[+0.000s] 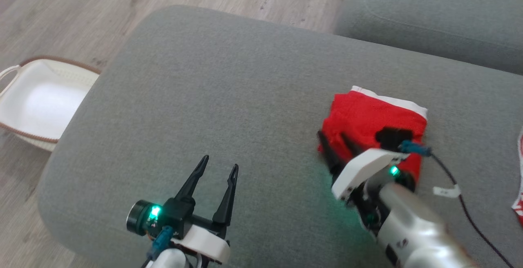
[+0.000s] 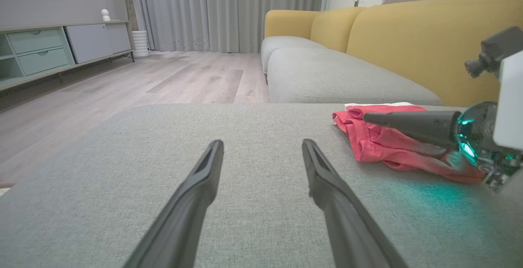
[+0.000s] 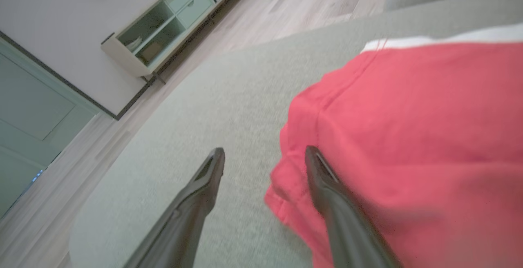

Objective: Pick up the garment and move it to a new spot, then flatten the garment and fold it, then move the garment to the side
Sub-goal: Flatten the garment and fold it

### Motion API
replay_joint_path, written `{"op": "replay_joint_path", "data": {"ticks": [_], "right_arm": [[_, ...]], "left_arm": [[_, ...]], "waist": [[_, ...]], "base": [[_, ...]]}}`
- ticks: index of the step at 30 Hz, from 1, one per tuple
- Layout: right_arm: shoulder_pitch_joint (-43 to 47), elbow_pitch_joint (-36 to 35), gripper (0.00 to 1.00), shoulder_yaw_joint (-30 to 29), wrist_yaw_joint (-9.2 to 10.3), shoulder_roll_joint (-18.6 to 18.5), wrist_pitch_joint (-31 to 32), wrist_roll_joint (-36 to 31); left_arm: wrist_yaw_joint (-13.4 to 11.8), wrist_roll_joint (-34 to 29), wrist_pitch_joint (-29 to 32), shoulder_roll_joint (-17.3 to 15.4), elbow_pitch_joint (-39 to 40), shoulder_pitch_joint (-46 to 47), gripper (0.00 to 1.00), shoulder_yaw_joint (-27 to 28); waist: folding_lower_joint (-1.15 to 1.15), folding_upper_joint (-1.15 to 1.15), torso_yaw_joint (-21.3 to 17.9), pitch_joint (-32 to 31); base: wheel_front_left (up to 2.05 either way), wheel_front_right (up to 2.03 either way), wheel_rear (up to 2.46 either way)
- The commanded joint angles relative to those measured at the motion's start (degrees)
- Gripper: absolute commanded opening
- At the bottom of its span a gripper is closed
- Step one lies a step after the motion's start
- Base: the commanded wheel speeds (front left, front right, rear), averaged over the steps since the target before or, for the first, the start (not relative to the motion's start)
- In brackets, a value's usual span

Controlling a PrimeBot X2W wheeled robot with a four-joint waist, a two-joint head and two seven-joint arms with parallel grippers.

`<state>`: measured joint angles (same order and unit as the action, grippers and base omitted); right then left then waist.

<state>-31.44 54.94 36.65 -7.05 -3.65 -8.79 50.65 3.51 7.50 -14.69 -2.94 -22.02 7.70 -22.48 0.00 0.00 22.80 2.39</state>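
One big grey sofa cushion (image 1: 245, 76) carries it all. Red garment (image 1: 367, 117) lies folded near its right side, so I'd say we're on the last step, parking it aside. Right end effector (image 3: 264, 150) is spread, one finger on the fabric's edge. Left end effector (image 1: 220, 161) is spread too, over bare cushion. Next I'd lift the right one straight off, no snagging.

Red garment (image 1: 369, 117), apparently folded, on cushion (image 1: 229, 96)

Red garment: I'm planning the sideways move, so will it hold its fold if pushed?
Probably floppy: the red garment shows soft, sagging wrinkles. Likely light, lying thin on the grey cushion. Pushing may bunch it on that textured fabric.
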Motion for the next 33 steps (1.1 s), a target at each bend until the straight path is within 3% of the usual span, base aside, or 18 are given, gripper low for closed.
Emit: {"op": "replay_joint_path", "data": {"ticks": [1,6,13,19,23,26,28,33], "right_arm": [[0.57,-1.77,1.00,2.19,-0.44,0.77,1.00,1.07],[1.58,-2.86,1.00,6.29,-0.44,0.77,3.69,3.38],[0.51,-4.54,1.00,7.18,-0.44,0.35,-0.49,3.01],[-1.98,-5.71,1.00,5.69,-0.44,-4.08,-5.78,-5.20],[-1.15,-10.09,1.00,-2.99,-0.44,-6.15,-6.16,-14.16],[2.45,-15.42,1.00,-12.53,-0.44,-7.13,-6.18,-25.65],[8.51,-20.96,1.00,-22.33,-0.44,-4.64,-6.19,-34.22],[16.21,-27.70,1.00,-29.47,-0.44,-1.02,-6.19,-42.48]], "left_arm": [[-0.33,-0.19,-0.30,-0.18,1.45,0.63,1.00,1.95],[-0.42,-0.27,-0.30,-0.45,1.64,0.32,1.00,2.59],[-0.74,-0.29,-0.30,-0.93,2.63,0.04,1.00,3.72],[-1.55,0.05,-0.30,-1.26,5.97,0.52,1.00,6.28],[-2.26,0.60,-0.30,-1.11,9.57,0.46,1.00,8.92],[-2.67,0.91,-0.30,-0.93,11.43,0.23,1.00,10.81],[-2.74,1.31,-0.30,-0.70,12.76,0.23,1.00,12.38],[-2.12,2.76,-0.30,-0.29,12.94,-0.87,1.00,14.29]], "waist": [[0.00,0.00,-0.78,-0.47],[0.00,0.00,-3.65,-1.49],[0.00,0.00,-8.88,-2.15],[0.00,0.00,-14.78,-2.22],[0.00,0.00,-18.53,-2.07],[0.00,0.00,-20.78,-1.86],[0.00,0.00,-22.19,-1.85],[0.00,0.00,-23.86,-1.93]], "base": [[0.00,0.00,0.00],[0.00,0.00,0.00],[0.00,0.00,0.00],[0.00,0.00,0.00],[0.00,0.00,0.00],[0.00,0.00,0.00],[0.00,0.00,0.00],[0.00,0.00,0.00]]}}
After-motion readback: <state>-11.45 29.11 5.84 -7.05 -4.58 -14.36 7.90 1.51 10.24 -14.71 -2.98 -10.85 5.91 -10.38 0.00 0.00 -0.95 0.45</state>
